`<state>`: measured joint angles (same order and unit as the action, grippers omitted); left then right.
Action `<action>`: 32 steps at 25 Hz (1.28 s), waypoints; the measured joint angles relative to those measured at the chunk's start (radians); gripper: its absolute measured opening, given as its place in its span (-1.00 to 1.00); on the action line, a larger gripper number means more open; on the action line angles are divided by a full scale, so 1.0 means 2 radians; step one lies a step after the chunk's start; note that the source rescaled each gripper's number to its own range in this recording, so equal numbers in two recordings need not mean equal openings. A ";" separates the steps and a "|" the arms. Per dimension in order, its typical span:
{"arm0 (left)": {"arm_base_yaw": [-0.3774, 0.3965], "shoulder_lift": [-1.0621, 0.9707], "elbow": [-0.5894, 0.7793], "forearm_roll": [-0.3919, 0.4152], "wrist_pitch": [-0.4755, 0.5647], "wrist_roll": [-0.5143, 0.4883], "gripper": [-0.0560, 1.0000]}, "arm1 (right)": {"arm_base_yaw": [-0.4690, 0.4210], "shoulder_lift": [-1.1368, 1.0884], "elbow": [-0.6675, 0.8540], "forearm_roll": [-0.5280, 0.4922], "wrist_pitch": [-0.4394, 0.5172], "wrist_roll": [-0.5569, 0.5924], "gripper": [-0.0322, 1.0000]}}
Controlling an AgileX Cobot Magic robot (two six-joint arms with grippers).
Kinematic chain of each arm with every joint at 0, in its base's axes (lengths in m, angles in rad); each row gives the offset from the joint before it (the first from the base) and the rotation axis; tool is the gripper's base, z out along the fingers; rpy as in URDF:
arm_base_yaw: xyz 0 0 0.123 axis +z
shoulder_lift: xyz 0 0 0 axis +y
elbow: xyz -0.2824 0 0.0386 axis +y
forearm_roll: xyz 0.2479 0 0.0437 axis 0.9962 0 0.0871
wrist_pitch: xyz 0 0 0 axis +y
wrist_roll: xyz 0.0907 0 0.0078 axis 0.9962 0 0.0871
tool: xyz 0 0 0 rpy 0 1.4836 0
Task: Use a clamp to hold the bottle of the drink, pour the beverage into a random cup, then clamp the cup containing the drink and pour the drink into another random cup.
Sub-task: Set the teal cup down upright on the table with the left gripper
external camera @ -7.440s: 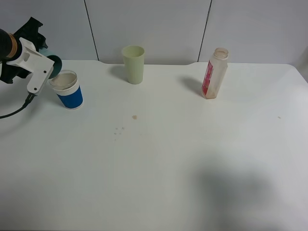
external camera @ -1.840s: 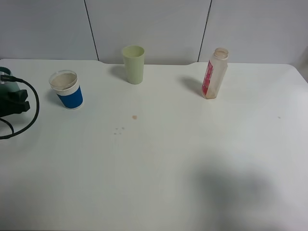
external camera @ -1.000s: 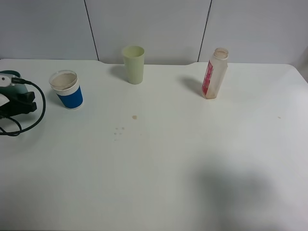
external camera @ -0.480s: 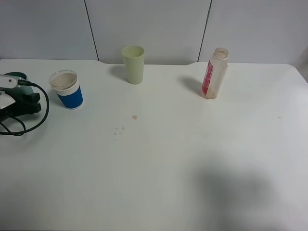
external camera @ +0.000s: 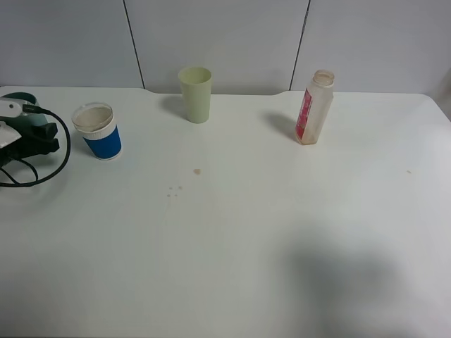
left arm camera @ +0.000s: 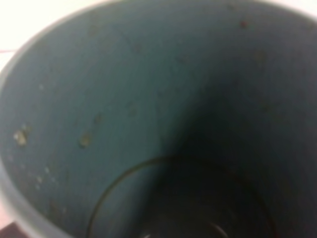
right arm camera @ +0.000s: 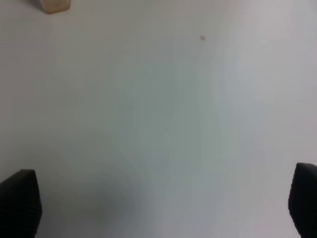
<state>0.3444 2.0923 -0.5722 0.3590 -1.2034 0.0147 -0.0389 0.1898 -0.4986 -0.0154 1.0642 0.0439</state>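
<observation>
Teal tumbler (left arm camera: 124, 114) gripped by the left end effector (external camera: 28, 134) at the counter's (external camera: 232, 239) left edge, just beside the blue-banded cup (external camera: 99, 132).

Light, stiff, smooth-walled plastic, likely slippery: best pinched mid-wall, square on. Its inside looks drained. The right end effector (right arm camera: 163, 203) hangs wide over bare counter, holding nothing; the bottle (external camera: 313, 109) stands well apart.

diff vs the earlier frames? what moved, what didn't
The left gripper was raised with the teal tumbler tipped over the blue-banded cup. It has since swung down and back to the table's left edge, the tumbler now upright with its rim just visible and still clamped. Nothing was let go. The blue-banded cup, yellow-green cup, bottle and the drips on the table stayed put.
</observation>
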 joint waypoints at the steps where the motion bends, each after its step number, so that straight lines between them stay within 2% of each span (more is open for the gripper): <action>1: 0.000 0.000 -0.003 0.001 0.000 0.000 -0.89 | 0.000 0.000 0.000 0.000 0.000 0.000 1.00; 8: 0.000 0.029 -0.021 0.015 0.000 -0.017 -0.89 | 0.000 0.000 0.000 0.000 0.000 0.000 1.00; 28: 0.000 0.042 -0.023 0.015 0.000 -0.022 -0.89 | 0.000 0.000 0.000 0.000 0.000 0.000 1.00; 32: 0.000 0.043 -0.023 0.013 0.000 -0.046 -0.70 | 0.000 0.000 0.000 0.000 0.000 0.000 1.00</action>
<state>0.3444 2.1787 -0.6183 0.3850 -1.2037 -0.0772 -0.0389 0.1898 -0.4986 -0.0154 1.0642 0.0439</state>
